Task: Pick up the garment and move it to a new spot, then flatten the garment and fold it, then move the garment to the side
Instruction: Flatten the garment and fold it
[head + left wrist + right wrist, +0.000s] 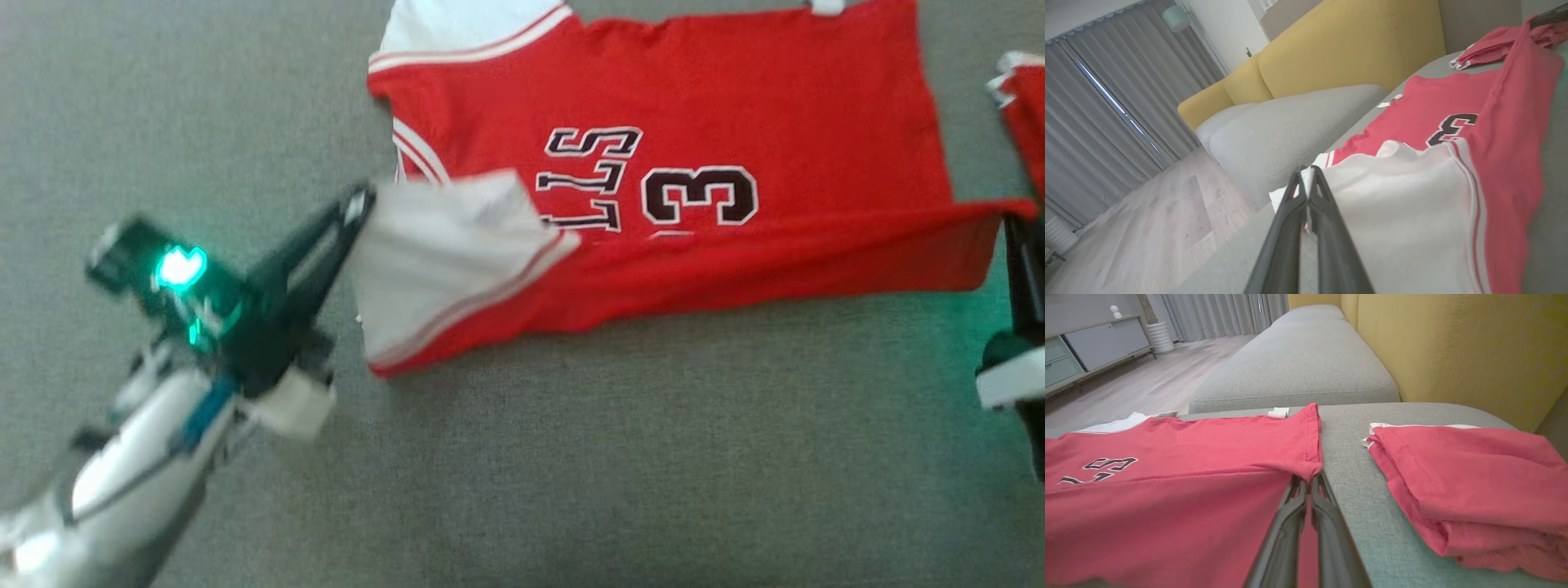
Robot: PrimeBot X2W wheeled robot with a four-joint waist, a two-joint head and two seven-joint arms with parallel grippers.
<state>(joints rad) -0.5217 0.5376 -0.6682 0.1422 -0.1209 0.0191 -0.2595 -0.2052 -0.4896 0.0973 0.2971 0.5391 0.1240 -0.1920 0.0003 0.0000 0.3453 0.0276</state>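
Grey sofa seat (pixel 571 457), yellow backrest (pixel 1453 347) behind. The garment (pixel 735 90), a red jersey, lies spread across the far middle, so moving and flattening look done. My left pincer (pixel 359 204) is clamped on its white sleeve at near left, my right pincer (pixel 1308 484) on the near right hem corner, with the near edge lifted. I judge the fold barely begun; finishing it and setting it aside remain

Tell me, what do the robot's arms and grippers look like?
The left gripper has two long, slim, dark fingers on a black wrist block with a green light. A glossy white forearm with a blue strip follows. The right gripper has matching dark fingers and a white cuff.
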